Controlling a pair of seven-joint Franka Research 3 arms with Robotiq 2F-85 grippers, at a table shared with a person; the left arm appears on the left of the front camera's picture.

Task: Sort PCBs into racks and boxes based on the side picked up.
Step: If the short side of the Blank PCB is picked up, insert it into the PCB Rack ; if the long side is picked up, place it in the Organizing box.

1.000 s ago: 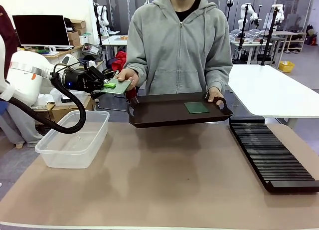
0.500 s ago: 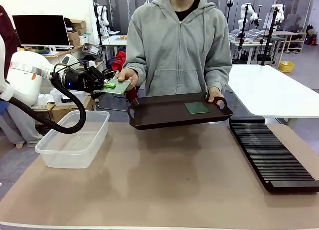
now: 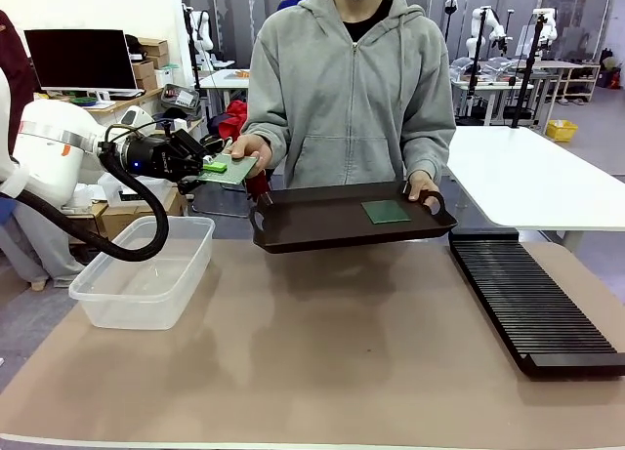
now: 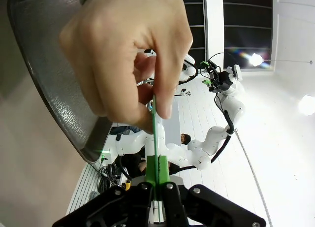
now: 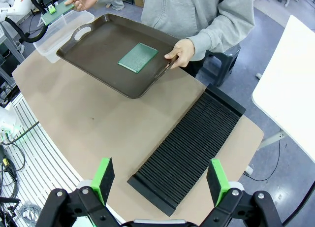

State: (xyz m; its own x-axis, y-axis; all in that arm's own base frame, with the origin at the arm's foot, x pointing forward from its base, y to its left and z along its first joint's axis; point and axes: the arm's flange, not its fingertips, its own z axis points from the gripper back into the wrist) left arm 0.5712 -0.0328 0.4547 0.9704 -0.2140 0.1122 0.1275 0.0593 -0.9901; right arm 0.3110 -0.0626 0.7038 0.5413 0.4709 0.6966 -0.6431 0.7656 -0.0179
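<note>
left gripper (image 3: 207, 166) staying pinched on pcb (image 3: 230, 169) edge, person's hand (image 3: 250, 149) still gripping other edge, near clear tub (image 3: 117, 294); nothing shifting, handover awaiting release. right gripper (image 5: 161, 181) hanging spread wide. second pcb (image 3: 386, 211) lying on tray (image 3: 312, 227).

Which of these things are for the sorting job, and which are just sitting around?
For the job: the PCB held by the left gripper and the person's hand, the second PCB on the brown tray, the rack, the clear box.
Just around: the monitor, cardboard boxes, white table.
</note>
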